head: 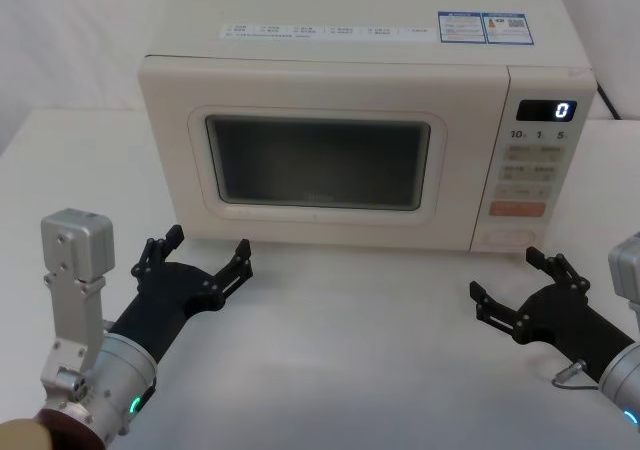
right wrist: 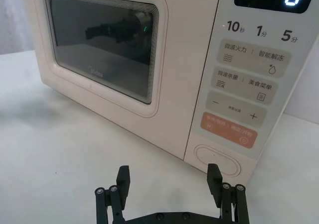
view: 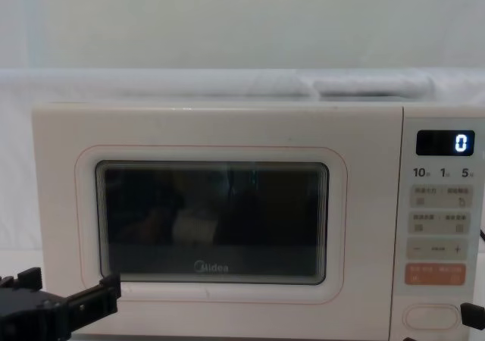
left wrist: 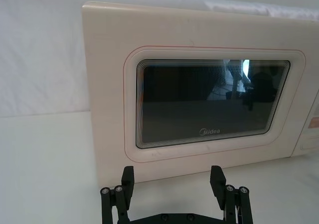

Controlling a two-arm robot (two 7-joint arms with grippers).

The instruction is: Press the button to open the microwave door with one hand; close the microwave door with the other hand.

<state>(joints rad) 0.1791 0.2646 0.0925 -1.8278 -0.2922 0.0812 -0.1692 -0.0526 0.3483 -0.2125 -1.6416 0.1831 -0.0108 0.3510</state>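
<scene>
The microwave door (head: 320, 165) is flush with the cream body of the microwave (head: 340, 60), fully closed, its dark window and grey logo facing the robot. The button (head: 506, 237) sits at the foot of the keypad panel (head: 540, 160), directly beneath the orange key (head: 517, 208); the display (head: 545, 110) above reads 0.

The left gripper (head: 196, 256) rests low over the white table (head: 350, 350), fingers spread and holding nothing. The door stands just ahead of its fingertips, apart from them, with the door's lower left corner nearest. In the left wrist view the door (left wrist: 199, 84) rises beyond the parted fingers of that gripper (left wrist: 172, 176).

The right gripper (head: 512, 283) is likewise released and empty, low over the table. The button lies just ahead of it, not touched. In the right wrist view the button (right wrist: 217, 159) sits close beyond the gripper (right wrist: 168, 176), nearer one finger (right wrist: 214, 176) than the other.
</scene>
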